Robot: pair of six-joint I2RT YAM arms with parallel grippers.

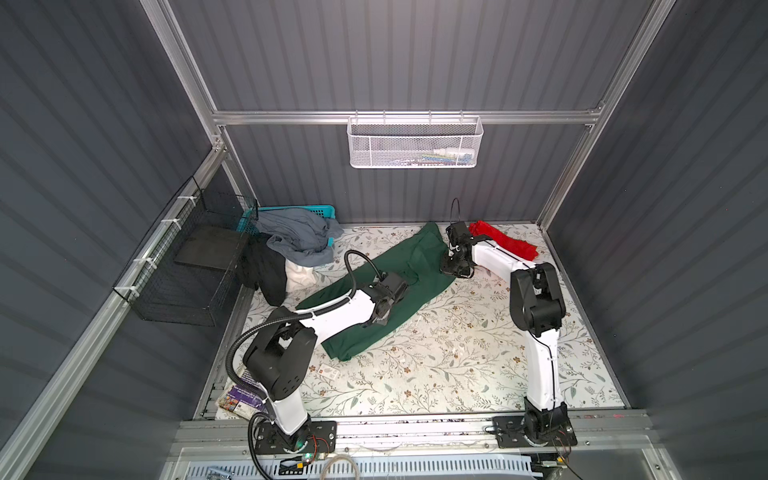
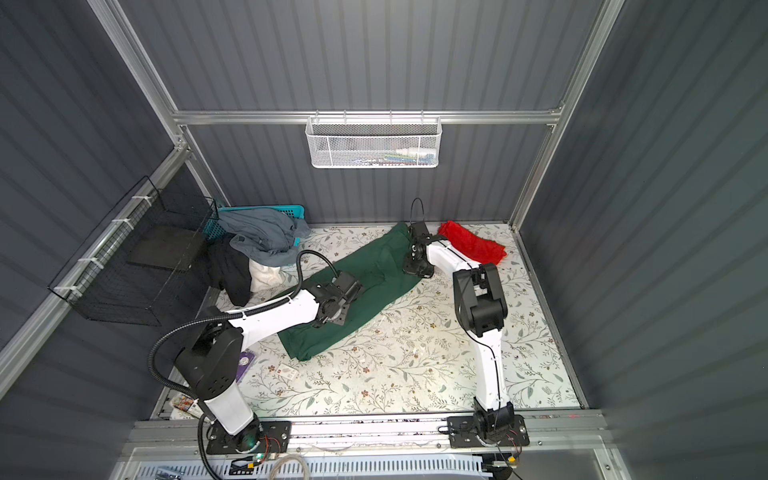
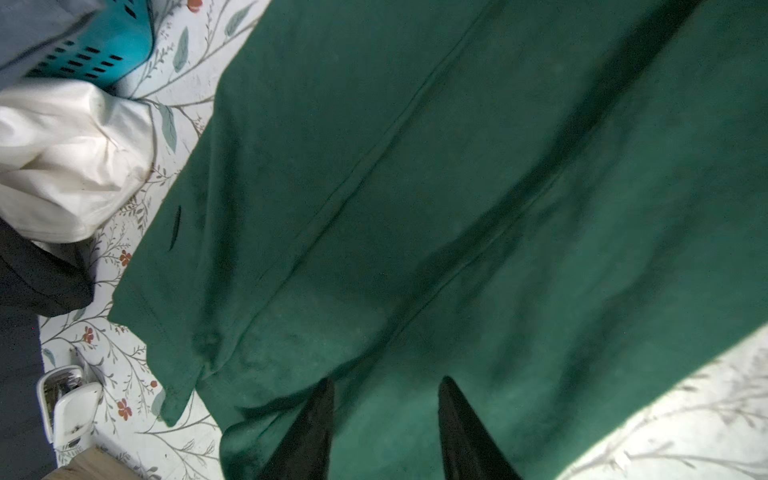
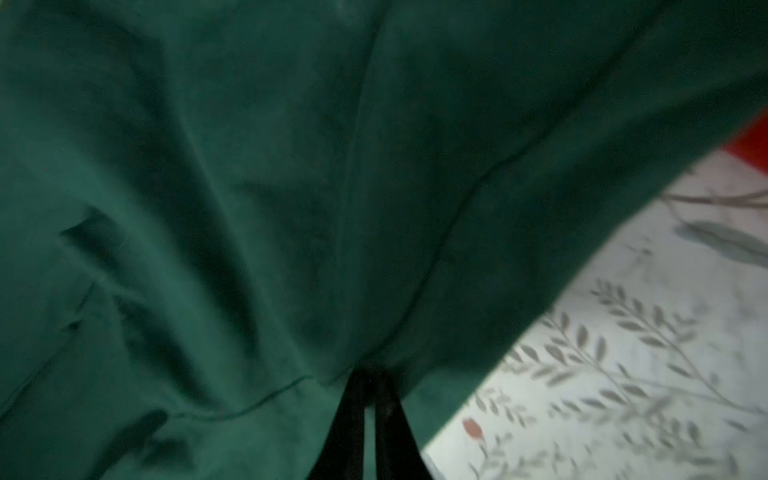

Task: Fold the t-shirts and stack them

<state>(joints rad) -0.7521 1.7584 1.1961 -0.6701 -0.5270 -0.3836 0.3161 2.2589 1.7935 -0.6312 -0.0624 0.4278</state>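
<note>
A large dark green t-shirt (image 1: pixel 415 253) (image 2: pixel 374 266) lies flat and diagonal across the flowered table (image 1: pixel 457 353), from back centre toward the front left. A bright red t-shirt (image 1: pixel 505 243) (image 2: pixel 473 247) lies bunched at the back right corner. My left gripper (image 1: pixel 380 318) (image 3: pixel 386 380) hangs over the green shirt's front half, jaws apart, with only flat cloth (image 3: pixel 415 187) under them. At the shirt's right edge my right gripper (image 1: pixel 455 270) (image 4: pixel 370 374) is shut on a pinch of green cloth (image 4: pixel 291 187), and creases run out from its tips.
At the back left a teal basket (image 1: pixel 316 210) holds a grey garment (image 1: pixel 299 237), with black (image 1: pixel 266 270) and white (image 1: pixel 299 276) garments beside it. A black wire cage (image 1: pixel 195 266) hangs on the left wall, a white mesh basket (image 1: pixel 415 141) on the back wall. A small card (image 1: pixel 328 371) lies front left.
</note>
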